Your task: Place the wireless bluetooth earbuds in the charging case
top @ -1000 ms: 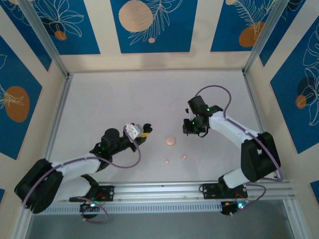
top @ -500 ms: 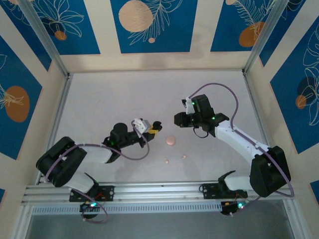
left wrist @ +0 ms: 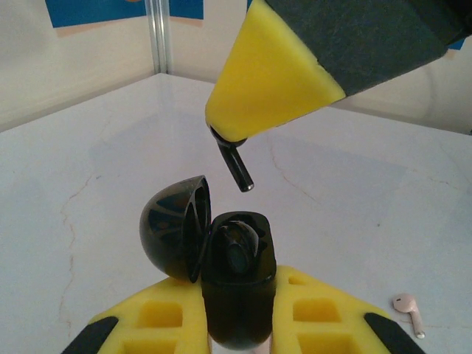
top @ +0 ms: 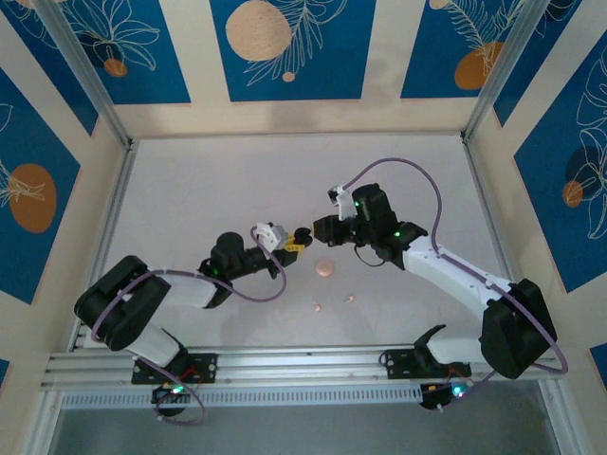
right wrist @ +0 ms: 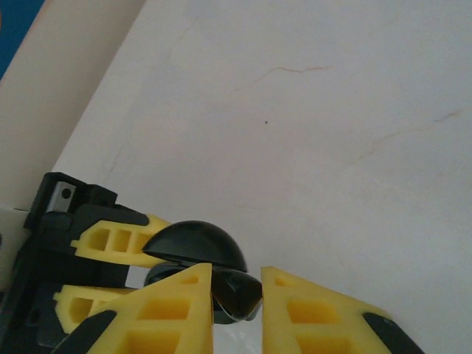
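Note:
My left gripper (left wrist: 237, 313) is shut on a black charging case (left wrist: 236, 291), held upright with its domed lid (left wrist: 173, 228) swung open to the left. One black earbud (left wrist: 240, 249) sits in the case. My right gripper (right wrist: 236, 291) is shut on a second black earbud (right wrist: 237, 293). In the left wrist view its short stem (left wrist: 236, 164) pokes down from the right gripper's yellow fingertip (left wrist: 273, 81), a little above the open case and apart from it. In the top view both grippers meet at mid-table, left gripper (top: 295, 240) and right gripper (top: 318, 230).
A round pale pink case (top: 325, 268) lies on the white table just in front of the grippers. Two pale pink earbuds (top: 318, 307) (top: 349, 299) lie nearer the front rail; one pink earbud (left wrist: 408, 307) lies at the lower right of the left wrist view. Metal frame posts and patterned walls bound the table.
The left gripper has carried the black case right and a little farther back. The right gripper has swung left with its earbud until it hangs over the open case.

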Controlling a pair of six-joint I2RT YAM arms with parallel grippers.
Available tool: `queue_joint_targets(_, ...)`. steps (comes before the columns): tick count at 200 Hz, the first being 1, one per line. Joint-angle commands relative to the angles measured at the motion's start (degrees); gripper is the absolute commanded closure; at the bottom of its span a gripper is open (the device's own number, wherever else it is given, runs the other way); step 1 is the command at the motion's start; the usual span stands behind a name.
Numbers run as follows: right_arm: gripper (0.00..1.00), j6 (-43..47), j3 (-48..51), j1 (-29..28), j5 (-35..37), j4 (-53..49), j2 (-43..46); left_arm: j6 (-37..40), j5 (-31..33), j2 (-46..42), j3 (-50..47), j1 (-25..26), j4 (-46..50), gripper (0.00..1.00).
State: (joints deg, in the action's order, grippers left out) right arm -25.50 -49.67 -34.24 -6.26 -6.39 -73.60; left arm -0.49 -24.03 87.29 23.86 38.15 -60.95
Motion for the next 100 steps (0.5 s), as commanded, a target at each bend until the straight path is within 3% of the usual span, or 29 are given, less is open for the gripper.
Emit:
queue_joint_targets(1,0.82,1.32,0.71,-0.73,-0.07,1.89,1.11,-1.4,-1.43,0.61,1.26,0.41,-3.73,0.83)
queue_joint_targets(100,0.81,3.01,0.63,-2.56,0.79,1.8,0.3,-2.56,-1.2,0.43,1.18,0.36,-5.56,0.83)
